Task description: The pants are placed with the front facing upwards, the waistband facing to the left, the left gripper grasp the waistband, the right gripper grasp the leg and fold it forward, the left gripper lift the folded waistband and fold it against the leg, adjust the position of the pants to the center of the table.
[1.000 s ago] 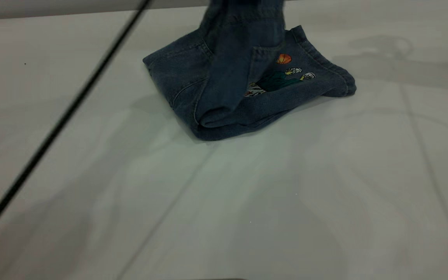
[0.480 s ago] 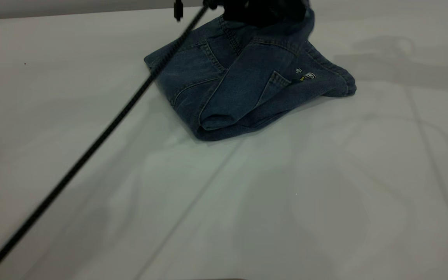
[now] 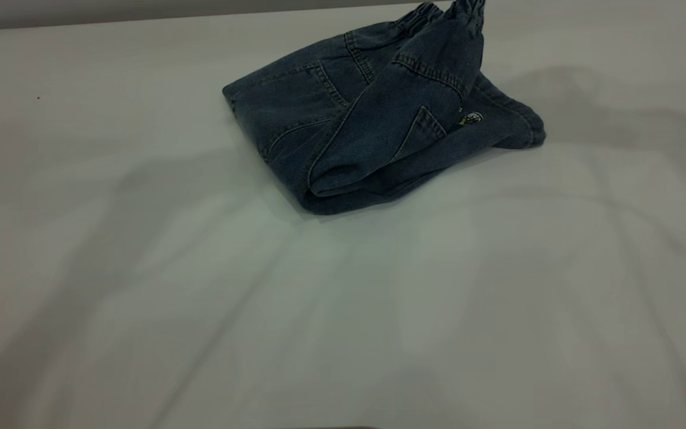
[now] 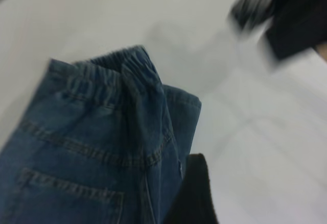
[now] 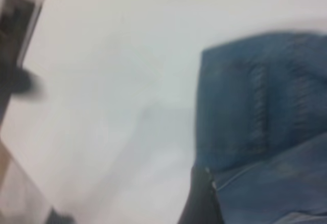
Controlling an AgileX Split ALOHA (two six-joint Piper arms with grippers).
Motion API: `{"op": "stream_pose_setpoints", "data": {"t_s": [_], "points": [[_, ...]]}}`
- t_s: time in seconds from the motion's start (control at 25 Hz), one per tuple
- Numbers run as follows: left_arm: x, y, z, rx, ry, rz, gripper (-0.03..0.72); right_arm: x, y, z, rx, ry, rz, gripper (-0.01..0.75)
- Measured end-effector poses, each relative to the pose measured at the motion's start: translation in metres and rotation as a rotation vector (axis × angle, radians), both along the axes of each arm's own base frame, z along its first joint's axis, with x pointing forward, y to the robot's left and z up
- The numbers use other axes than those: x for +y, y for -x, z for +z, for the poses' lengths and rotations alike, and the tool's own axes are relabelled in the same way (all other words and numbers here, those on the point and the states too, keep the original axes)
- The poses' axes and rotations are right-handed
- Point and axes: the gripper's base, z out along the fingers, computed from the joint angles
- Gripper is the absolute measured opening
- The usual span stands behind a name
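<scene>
The blue denim pants [image 3: 373, 119] lie folded in a bundle at the far middle of the white table [image 3: 343, 310]. The gathered waistband [image 3: 447, 11] rests on top at the far edge, over the leg [image 3: 498, 122], whose cartoon print barely peeks out. Neither arm shows in the exterior view. In the left wrist view the waistband [image 4: 115, 73] lies loose ahead of my left gripper [image 4: 250, 198], which is open; one black finger [image 4: 193, 193] shows beside bare table. My right gripper [image 5: 230, 198] hangs open over the pants [image 5: 260, 116], with one finger [image 5: 200, 198] showing.
Bare white tabletop spreads to the near side and on both sides of the bundle. A dark blurred piece of the rig [image 4: 286, 14] sits at the table's edge in the left wrist view. Another dark shape [image 5: 15, 55] stands off the table in the right wrist view.
The left gripper carried the raised waistband down onto the leg, let it go and left the exterior view with its cable. The cartoon print is now almost covered.
</scene>
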Motion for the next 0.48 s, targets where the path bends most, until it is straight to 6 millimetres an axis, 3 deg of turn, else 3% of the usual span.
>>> {"op": "stream_pose_setpoints", "data": {"t_s": [0.24, 0.36, 0.48], "points": [[0.028, 0.044, 0.070, -0.079, 0.054, 0.025, 0.575, 0.096, 0.019, -0.012, -0.088, 0.176, 0.078, 0.476], [0.031, 0.060, 0.086, -0.096, 0.061, 0.003, 0.574, 0.129, 0.027, -0.032, -0.137, 0.343, 0.110, 0.476], [0.032, 0.067, 0.089, -0.076, 0.061, -0.013, 0.574, 0.152, 0.031, -0.061, -0.139, 0.521, 0.157, 0.476]]}}
